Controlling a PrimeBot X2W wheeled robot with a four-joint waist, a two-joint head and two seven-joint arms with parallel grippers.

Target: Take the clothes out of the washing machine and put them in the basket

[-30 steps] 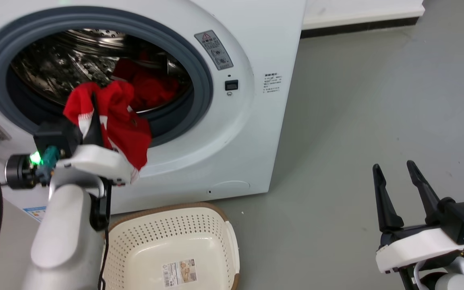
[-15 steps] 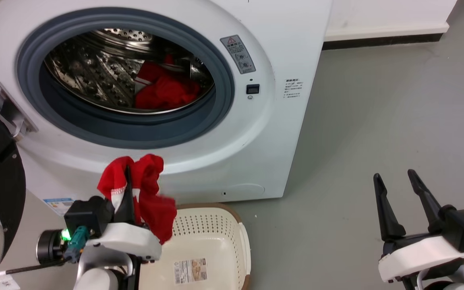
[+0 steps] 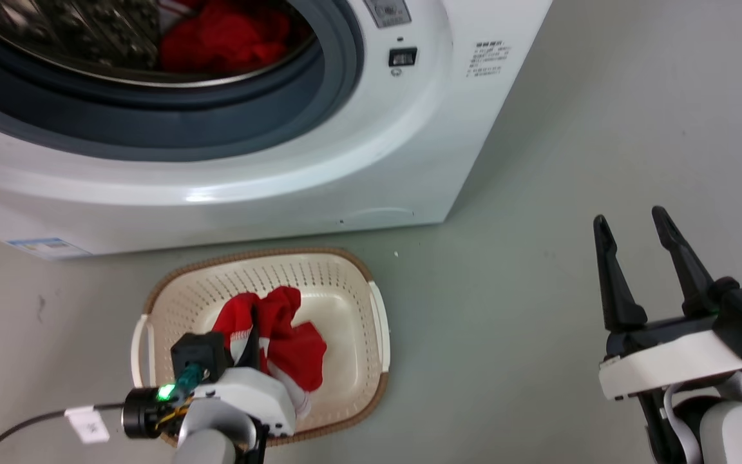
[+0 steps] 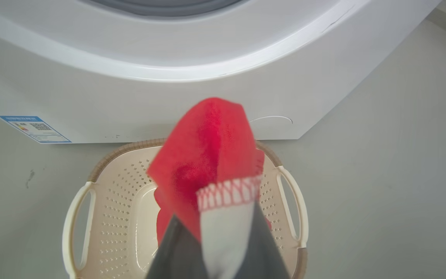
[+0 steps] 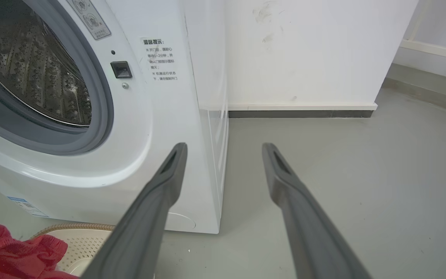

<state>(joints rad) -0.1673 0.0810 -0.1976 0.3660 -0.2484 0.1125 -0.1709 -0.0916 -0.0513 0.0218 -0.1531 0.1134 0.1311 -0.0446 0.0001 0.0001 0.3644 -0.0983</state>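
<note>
In the head view, the left gripper (image 3: pixel 255 322) is pinching a red garment (image 3: pixel 290 345) and holds it over the cream basket (image 3: pixel 376 303). The lower folds hang inside the basket, though I can't tell whether they touch the bottom. More red clothes (image 3: pixel 223 38) lie in the drum (image 3: pixel 87 38) of the washing machine (image 3: pixel 358 161) above. The right gripper (image 3: pixel 627 219) hangs spread and empty over the floor (image 3: pixel 538 290), well apart. In the left wrist view, the fingers (image 4: pixel 172 252) are pressed together on a white-trimmed edge, with the red cloth bunching up past them and the basket right below. In the right wrist view, that gripper's two prongs stand wide with nothing between them. This stuff looks light, limp and hardly fragile. It will drape and snag, I'd say, so the way to take it is a pinch on a raised fold or hem, gathering plenty of cloth.
</note>
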